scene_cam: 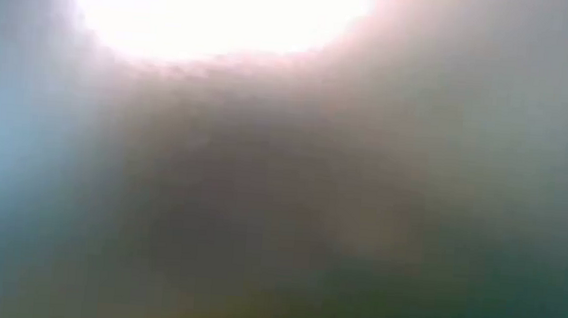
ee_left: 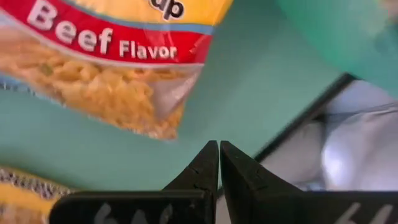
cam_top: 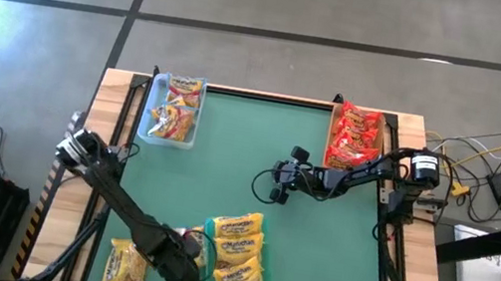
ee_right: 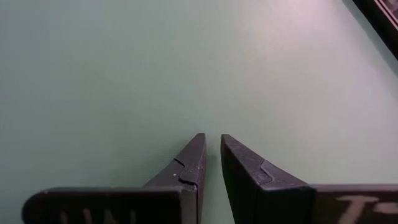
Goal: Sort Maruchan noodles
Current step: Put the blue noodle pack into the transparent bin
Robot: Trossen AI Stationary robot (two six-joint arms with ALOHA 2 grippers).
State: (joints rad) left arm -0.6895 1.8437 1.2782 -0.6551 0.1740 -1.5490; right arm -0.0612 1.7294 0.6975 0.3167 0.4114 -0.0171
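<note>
Left gripper pressed together, empty, beside yellow noodle packets — right gripper barely parted over bare green mat.

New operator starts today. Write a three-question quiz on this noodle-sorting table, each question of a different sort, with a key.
1. True or false: the left gripper has its jaws shut and holds nothing.
2. Multiple choice: where do the red packets lie? A) in a tray at the table's far right corner; B) in the green tray; C) loose at the table's middle.
3. Fill in: the right gripper hangs over bare ____ mat.

Key: 1 true. 2 A. 3 green. The yellow packets fill the green tray by the left gripper, two loose yellow packets lie beside that arm, and the orange-and-white packets sit in the clear tray.
</note>
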